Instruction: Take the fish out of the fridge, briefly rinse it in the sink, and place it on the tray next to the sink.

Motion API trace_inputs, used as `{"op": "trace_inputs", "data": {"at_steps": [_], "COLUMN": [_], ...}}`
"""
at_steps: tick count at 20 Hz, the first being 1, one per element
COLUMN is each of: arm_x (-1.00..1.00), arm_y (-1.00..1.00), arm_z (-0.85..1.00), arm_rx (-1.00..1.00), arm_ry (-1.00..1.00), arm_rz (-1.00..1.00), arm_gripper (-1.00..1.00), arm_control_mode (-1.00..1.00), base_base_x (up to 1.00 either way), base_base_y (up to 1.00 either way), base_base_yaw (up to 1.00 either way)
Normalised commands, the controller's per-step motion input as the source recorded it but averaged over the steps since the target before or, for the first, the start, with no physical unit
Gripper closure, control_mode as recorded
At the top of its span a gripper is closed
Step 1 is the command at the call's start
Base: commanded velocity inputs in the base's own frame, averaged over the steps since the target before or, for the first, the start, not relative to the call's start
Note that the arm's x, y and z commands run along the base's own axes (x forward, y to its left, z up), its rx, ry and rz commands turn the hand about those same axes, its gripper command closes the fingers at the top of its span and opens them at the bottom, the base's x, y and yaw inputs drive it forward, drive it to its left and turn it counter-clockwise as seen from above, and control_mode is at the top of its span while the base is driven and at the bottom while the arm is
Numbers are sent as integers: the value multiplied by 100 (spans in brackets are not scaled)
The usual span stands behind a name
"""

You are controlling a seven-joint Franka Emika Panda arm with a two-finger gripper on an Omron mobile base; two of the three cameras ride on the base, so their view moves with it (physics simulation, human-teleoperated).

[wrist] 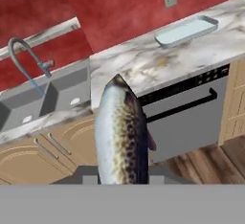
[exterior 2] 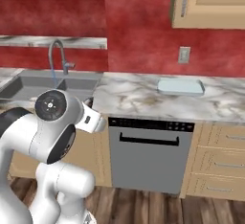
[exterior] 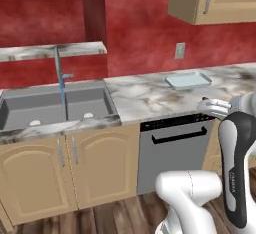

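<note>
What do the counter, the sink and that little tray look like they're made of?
The counter looks like polished marble: pale with brown-grey veining. The sink looks like matte dark grey composite or metal; its flat, even colour leaves that open. The tray looks like smooth plastic or glazed ceramic, a pale bluish white with a low rim. All of it is rendered, so these are only looks.

**Colour and pattern findings**

Fish (wrist: pixel 122 132): silver-grey flank, brown mottled speckling, dark back.
Sink (exterior: pixel 50 105): dark grey; faucet (exterior: pixel 61 73) grey, blue water stream.
Tray (exterior: pixel 188 81): pale bluish-white.
Bench (exterior: pixel 150 95): white marble, brown-grey veining.
Wall (exterior: pixel 135 23): mottled red.
Dishwasher (exterior 2: pixel 149 156): grey, black panel.
Cupboards (exterior: pixel 65 170): tan.
</note>
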Motion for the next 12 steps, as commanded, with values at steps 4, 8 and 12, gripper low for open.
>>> {"op": "trace_inputs", "data": {"at_steps": [4, 8, 12], "arm_x": [0, 0, 0], "arm_y": [0, 0, 0], "arm_z": [0, 0, 0], "arm_rx": [0, 0, 0], "arm_ry": [0, 0, 0], "arm_rz": [0, 0, 0], "arm_gripper": [100, 100, 100], "arm_control_mode": [100, 100, 100], "base_base_x": [94, 68, 26], "base_base_y": [85, 81, 48], "base_base_yaw": [-3, 0, 0]}}
